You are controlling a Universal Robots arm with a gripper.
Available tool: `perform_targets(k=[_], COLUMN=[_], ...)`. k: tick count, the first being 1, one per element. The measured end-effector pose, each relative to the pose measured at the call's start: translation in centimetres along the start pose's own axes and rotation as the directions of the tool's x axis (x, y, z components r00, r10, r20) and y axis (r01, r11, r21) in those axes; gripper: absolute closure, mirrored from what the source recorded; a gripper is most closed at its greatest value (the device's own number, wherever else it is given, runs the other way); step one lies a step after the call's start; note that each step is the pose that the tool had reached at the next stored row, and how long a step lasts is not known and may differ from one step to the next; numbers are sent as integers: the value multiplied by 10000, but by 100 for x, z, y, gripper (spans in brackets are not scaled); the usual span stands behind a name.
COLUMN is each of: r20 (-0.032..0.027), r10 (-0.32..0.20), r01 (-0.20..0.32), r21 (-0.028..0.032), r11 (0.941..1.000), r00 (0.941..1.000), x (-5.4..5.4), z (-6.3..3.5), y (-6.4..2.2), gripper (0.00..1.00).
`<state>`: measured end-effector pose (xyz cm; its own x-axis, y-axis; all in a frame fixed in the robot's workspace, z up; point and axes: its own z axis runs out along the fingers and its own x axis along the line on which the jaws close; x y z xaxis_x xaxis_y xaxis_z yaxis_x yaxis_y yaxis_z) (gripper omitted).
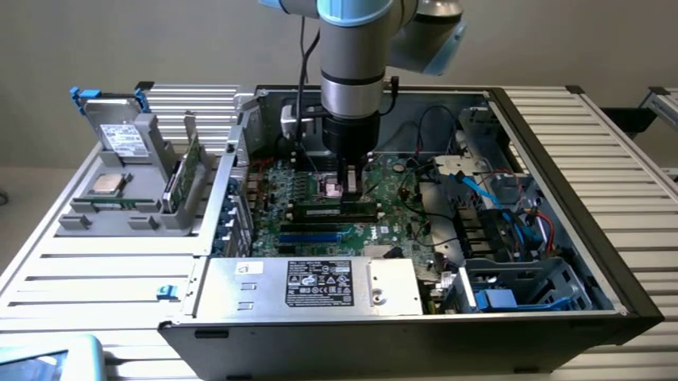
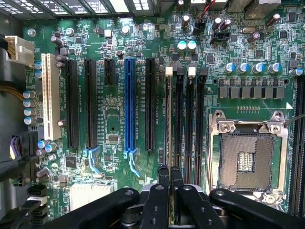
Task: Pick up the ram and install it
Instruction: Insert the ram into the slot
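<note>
**At the motherboard [image 2: 112,102]: robot arm [image 1: 350,71] reached into open computer case [image 1: 371,345]**

The gripper [image 2: 170,172] was clamped on the ram [image 2: 168,119], which stood on edge along the outermost memory slot, on the side away from the bare processor socket [image 2: 248,157].

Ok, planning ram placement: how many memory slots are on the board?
More than 4, on both sides of the processor socket. The four on the gripper's side: white-clipped slot, black-clipped slot, second white-clipped slot, second black-clipped slot nearest the socket. The gripper hides one end of each of these four.
</note>
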<state>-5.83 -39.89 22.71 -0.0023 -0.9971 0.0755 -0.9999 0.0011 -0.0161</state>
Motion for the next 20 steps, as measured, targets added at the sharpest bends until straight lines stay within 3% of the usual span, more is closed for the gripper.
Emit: perform_targets(k=[20], r20=[15], r10=[45], r01=[-45], r21=[0], r11=[10000], r00=[10000], x=[11], z=[28], y=[13], gripper=[87])
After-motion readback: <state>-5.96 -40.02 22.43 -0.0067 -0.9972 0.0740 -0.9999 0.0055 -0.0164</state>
